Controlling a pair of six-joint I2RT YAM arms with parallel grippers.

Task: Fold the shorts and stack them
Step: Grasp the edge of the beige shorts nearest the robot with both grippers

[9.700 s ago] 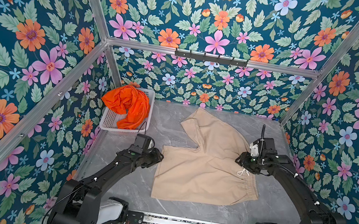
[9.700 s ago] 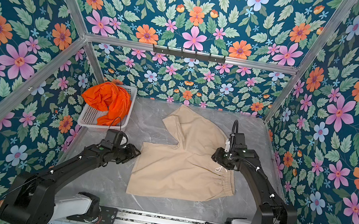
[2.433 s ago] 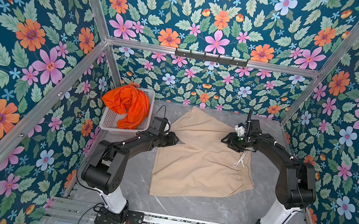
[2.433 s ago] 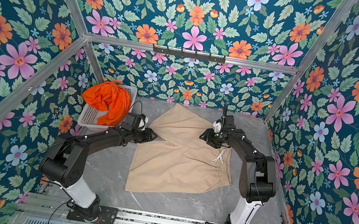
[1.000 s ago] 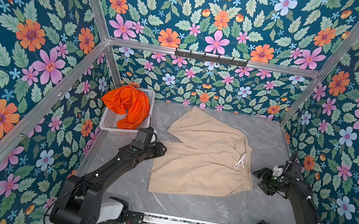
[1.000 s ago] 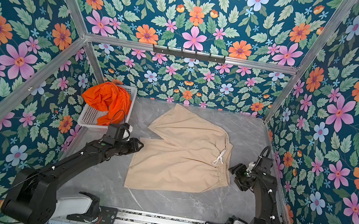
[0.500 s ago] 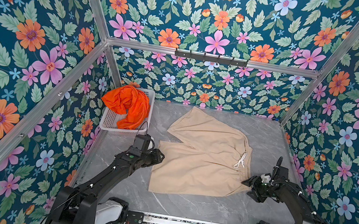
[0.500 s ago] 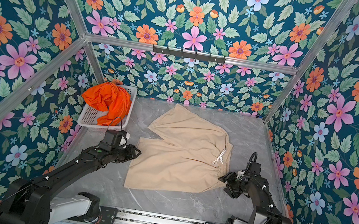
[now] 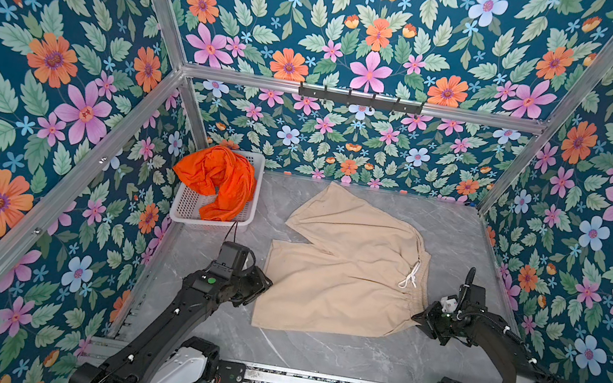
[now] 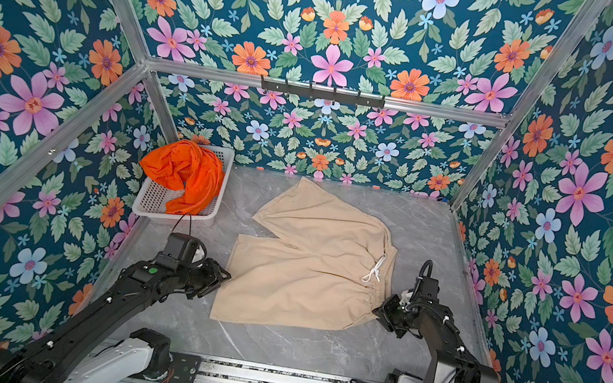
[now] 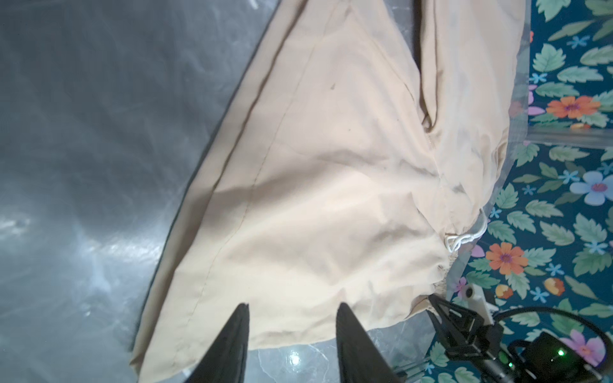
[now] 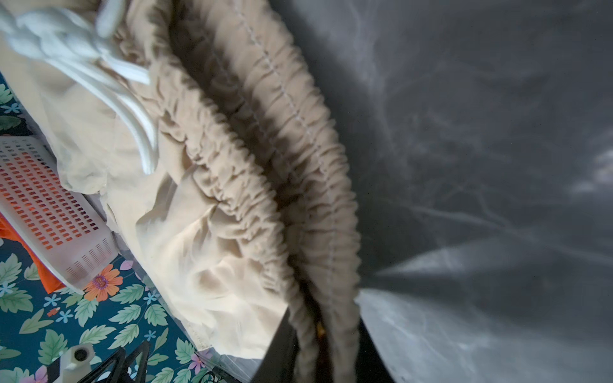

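Fold setup: right claw point(image 9: 418, 318) clamped on waistband point(image 9: 416, 299) of beige shorts point(image 9: 337, 273), flat on bench point(image 9: 312, 349); left claw point(image 9: 267, 282) apart over hem, pre-grasp.

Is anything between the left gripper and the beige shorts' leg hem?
Nothing visible. The left gripper is open right at the hem of the beige shorts; the white basket sits farther back, off that path.
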